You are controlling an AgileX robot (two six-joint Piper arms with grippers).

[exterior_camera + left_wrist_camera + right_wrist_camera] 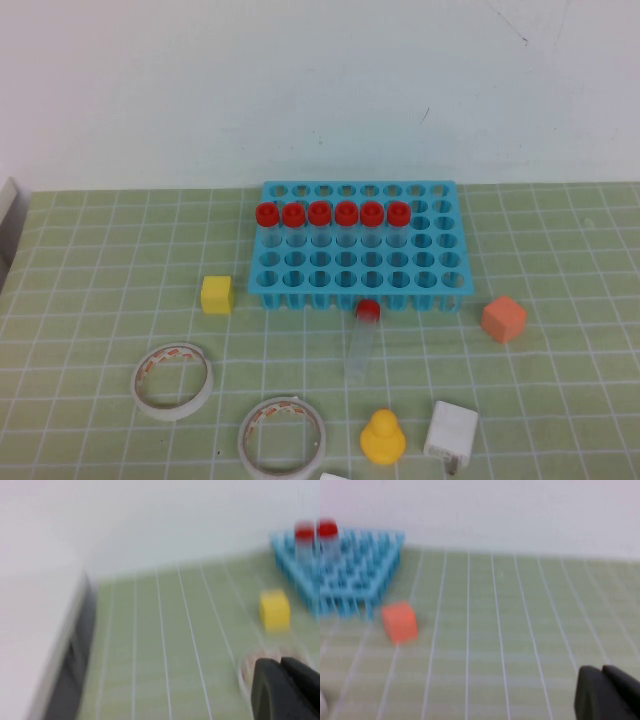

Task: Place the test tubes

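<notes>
Clear red-capped test tube is lying just in front of the blue plastic rack. Left gripper and right gripper are hovering off to their sides, fingers pressed together. Going in like that, they'd probably just roll it away.

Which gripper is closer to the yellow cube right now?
Left. The left gripper, shut, has the yellow cube ahead of it, left of the rack; the right gripper, shut, is on the rack's far side, facing the orange cube.

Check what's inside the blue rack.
Six red-capped tubes stand in the rack, second row from the back; its walls hide their lower ends. Left hand and right hand, shut, sit clear on either side.
</notes>
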